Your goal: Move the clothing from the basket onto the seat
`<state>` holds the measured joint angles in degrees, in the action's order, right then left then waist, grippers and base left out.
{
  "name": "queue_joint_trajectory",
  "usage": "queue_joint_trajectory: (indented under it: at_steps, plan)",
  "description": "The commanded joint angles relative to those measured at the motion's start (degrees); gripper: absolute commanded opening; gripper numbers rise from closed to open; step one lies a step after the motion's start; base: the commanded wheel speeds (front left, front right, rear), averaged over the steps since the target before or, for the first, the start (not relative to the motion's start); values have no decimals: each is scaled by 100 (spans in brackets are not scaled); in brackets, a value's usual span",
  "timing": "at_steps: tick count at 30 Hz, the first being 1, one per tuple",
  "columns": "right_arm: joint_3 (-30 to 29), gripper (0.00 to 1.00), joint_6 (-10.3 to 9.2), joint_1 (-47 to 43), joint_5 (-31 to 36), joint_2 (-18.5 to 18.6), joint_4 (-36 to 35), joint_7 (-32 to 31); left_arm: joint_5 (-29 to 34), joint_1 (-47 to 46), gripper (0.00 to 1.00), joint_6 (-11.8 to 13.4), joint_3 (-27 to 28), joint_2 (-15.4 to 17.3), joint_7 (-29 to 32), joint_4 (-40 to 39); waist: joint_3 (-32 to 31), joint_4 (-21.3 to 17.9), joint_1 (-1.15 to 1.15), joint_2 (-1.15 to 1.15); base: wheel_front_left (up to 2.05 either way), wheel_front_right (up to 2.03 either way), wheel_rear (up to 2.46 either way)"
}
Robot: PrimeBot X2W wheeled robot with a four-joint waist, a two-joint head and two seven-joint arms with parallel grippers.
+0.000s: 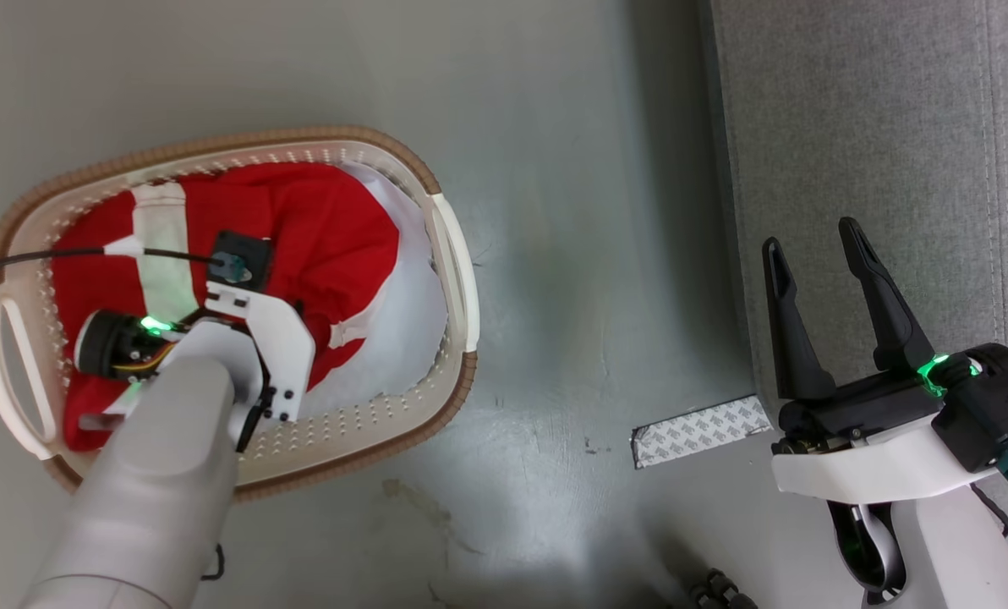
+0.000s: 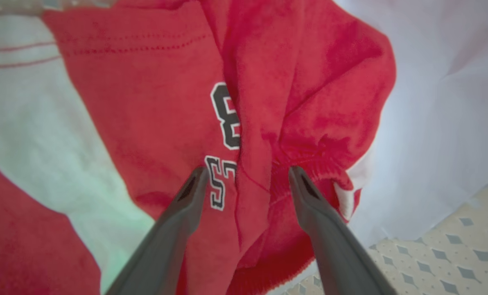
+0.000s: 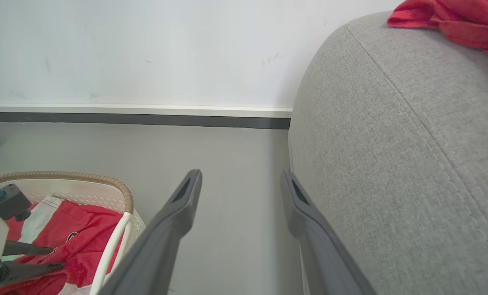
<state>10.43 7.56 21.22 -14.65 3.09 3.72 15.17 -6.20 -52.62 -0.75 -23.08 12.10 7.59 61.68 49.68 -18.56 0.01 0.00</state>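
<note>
Left gripper [image 2: 247, 174] spread over clothing [image 2: 154, 123] in basket [image 1: 301, 137]; right gripper [image 1: 811, 235] spread beside seat [image 1: 876, 127].

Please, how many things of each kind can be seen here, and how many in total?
Basket: 1
Seat: 1
Red clothing piles: 2 (basket pile, seat pile)
End effectors: 2 (left end effector, right end effector)
Tape strip: 1
Total: 7

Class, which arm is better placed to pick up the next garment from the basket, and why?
Left. The left claw hangs open over the clothing in the basket; the right claw, also open, is by the seat, away from it.
</note>
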Motion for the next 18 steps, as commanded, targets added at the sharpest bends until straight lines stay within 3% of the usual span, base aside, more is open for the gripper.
queue_joint_trajectory:
  at_steps: [1, 7, 14, 17, 18]
  plan:
    - [-2, 100, -15, 91, -62, -17, -25, -3, -35, -78, 100, 40, -7, 71, -52, 40, 35, -14, -1, 0, 0, 0, 0]
    - [33, 100, -14, 134, -92, -22, -97, -3, 62, -285, 100, 176, -74, 149, -281, 203, 215, -51, -1, 0, 0, 0, 0]
    - [76, 100, -14, 190, -96, -23, -96, -3, 109, -475, 100, 105, -241, 63, -499, 380, 381, -88, -1, 0, 0, 0, 0]
    - [72, 100, -15, 180, -104, -24, -82, -4, 167, -519, 29, 120, -337, 19, -577, 473, 406, -98, -1, 0, 0, 0, 0]
    - [66, 100, -14, 177, -103, -24, -77, -4, 170, -535, 0, 126, -356, 12, -598, 510, 405, -99, -1, 0, 0, 0, 0]
